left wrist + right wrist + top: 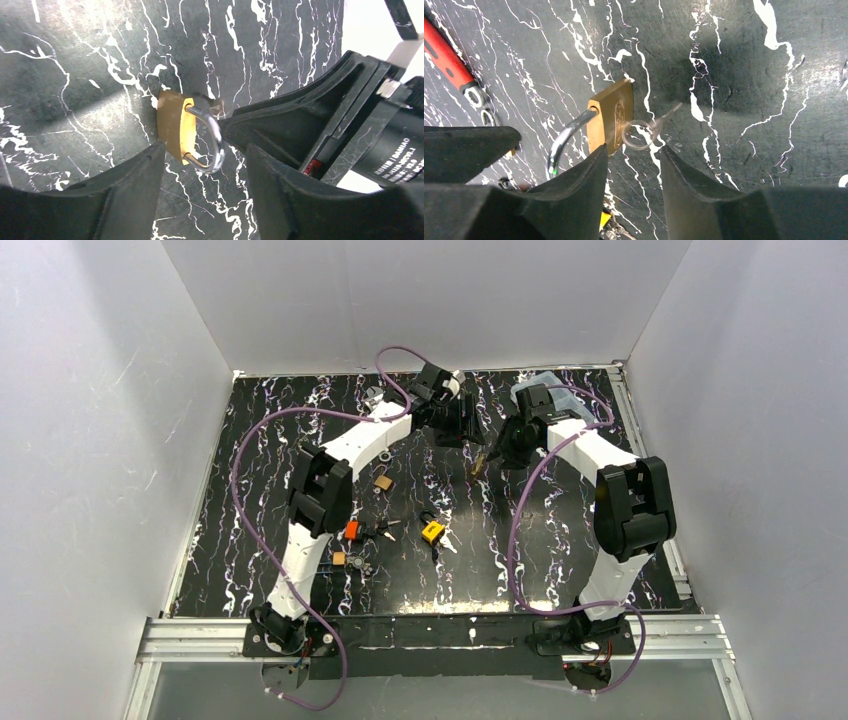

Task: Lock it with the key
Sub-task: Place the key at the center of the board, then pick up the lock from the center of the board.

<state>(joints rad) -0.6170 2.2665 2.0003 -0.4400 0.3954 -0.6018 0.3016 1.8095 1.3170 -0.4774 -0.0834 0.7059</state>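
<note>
Marbled table (250,440); left end effector (204,150) and right end effector (633,150) stand half-open beside padlock (611,117)

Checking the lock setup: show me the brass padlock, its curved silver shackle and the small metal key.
brass padlock (613,120): right wrist view, on its body face.
curved silver shackle (559,137): right wrist view, on the bend.
small metal key (668,113): right wrist view, on its shank.

five padlocks (383,482), two arms (340,455)
</note>
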